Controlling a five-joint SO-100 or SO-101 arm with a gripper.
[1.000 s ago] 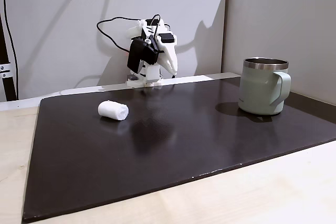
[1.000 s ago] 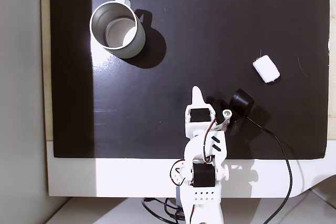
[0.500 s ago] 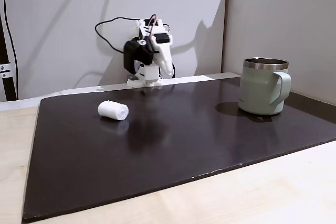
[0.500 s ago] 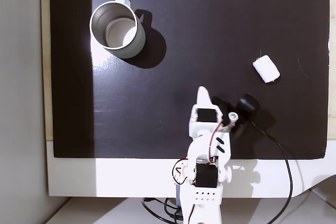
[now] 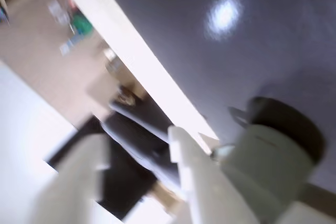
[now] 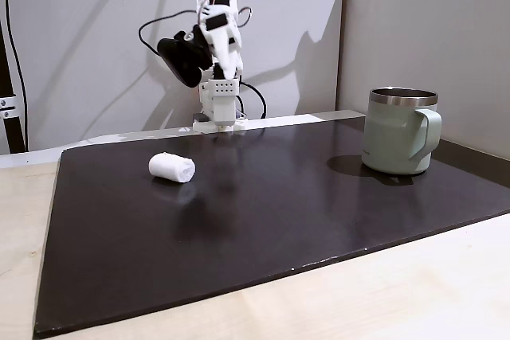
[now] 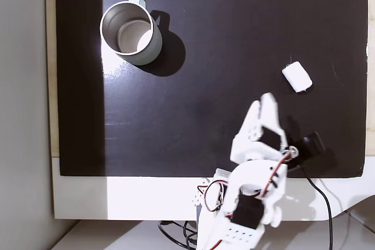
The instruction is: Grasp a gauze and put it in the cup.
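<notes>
Two things sit on the dark mat (image 6: 263,220): the gauze (image 6: 171,167), a small white roll lying on its side near the mat's left part in the side-on fixed view, and the cup (image 6: 401,131), upright and well apart from it on the right. From above, the gauze (image 7: 297,76) lies to the right and the cup (image 7: 130,33) at the upper left, its mouth open and unobstructed. The gripper (image 7: 266,105) is raised above the mat near the arm's base, its tip pointing roughly toward the gauze but not near it. The fingers stand slightly apart, but I cannot tell whether they are moving; the wrist view is too blurred. I'd say the reach is the step in hand: spread the fingers, come down over the roll's middle, straddling its short width, and close gently since the cloth is soft.
</notes>
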